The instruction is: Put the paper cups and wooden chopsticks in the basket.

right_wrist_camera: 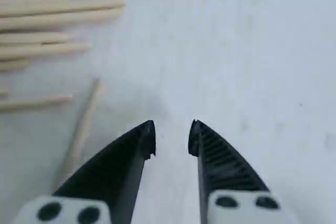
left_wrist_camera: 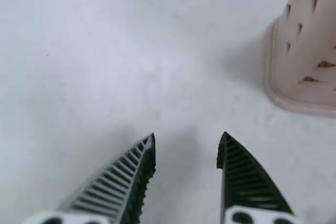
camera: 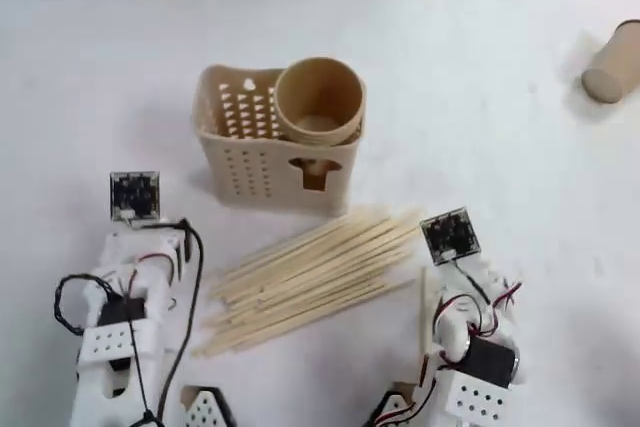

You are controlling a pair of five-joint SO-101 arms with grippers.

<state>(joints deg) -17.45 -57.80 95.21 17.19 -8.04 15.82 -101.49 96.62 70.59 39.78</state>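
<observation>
- The left arm (camera: 125,287) sits at the table's (camera: 480,97) near-left corner.
- The left gripper (left_wrist_camera: 188,136) hangs over bare tabletop with its jaws wide apart and nothing between them. A lower corner of the basket shows near it in the left wrist view.
- The basket (camera: 250,162) stands upright left of the table's middle, about halfway between the near and far edges. Its perforated front wall faces the arms.
- 1 paper cup (camera: 320,99) stands mouth-up inside the right end of the basket, its rim above the basket's rim.
- The chopsticks (camera: 310,277) lie in a loose pile on the table just in front of the basket. They slant from near-left to far-right between the 2 arms, and all are outside the basket.
- 1 single chopstick (camera: 422,312) lies apart from the pile, close beside the right arm (camera: 470,337).
- The right gripper (right_wrist_camera: 171,124) is low over the tabletop, its jaws narrowly parted and empty. The single chopstick lies just beside 1 finger.
- A 2nd paper cup (camera: 612,62) lies on its side near the far-right corner, at the right edge and well apart from the basket.
</observation>
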